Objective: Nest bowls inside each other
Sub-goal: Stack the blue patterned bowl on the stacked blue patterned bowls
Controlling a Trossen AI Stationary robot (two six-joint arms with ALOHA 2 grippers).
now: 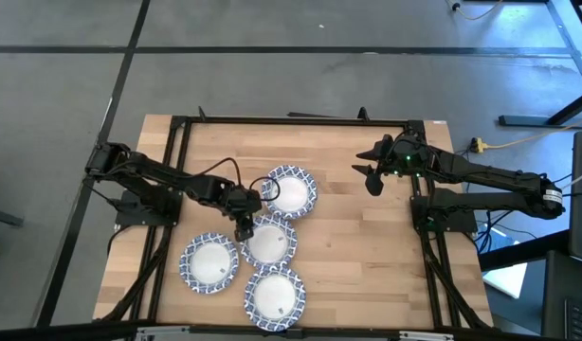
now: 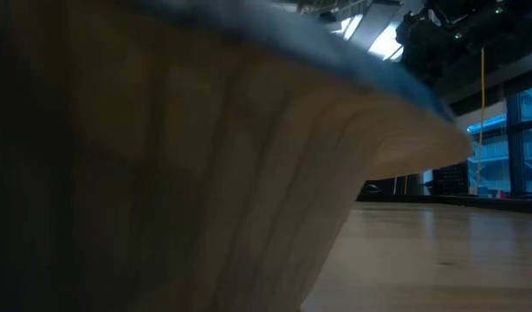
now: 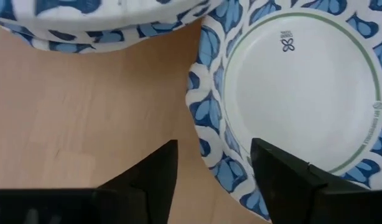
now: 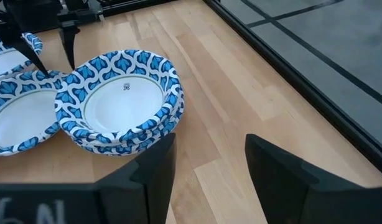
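The left gripper (image 1: 244, 230) hangs low over the table (image 1: 367, 256), its two dark fingers (image 3: 155, 171) spread apart with nothing between them. The near rim of the middle bowl (image 3: 303, 93) runs across the gap, one finger over bare wood and the other over the patterned edge; whether the pads touch the rim cannot be told. This middle bowl (image 1: 269, 242) has a white inside, a thin green ring and a small printed mark.

Around it lie three more spots of bowls. Toward the far edge sits a stack of bowls (image 1: 289, 191), several nested rims showing along its side in the right wrist view (image 4: 119, 99), and its edge touches the middle bowl. Toward the left arm's side and the near edge lies a single bowl (image 1: 209, 262), its rim close to the middle one. Nearest the front edge lies another bowl (image 1: 274, 296), just beside the middle bowl.

The right gripper (image 1: 369, 176) waits well apart from the bowls, raised over bare wood near the far right part of the table, its fingers (image 4: 155, 168) standing open and empty.

The low view is almost filled by the pale side of a bowl (image 2: 205, 173) close to the camera, with the wooden top stretching away beside it
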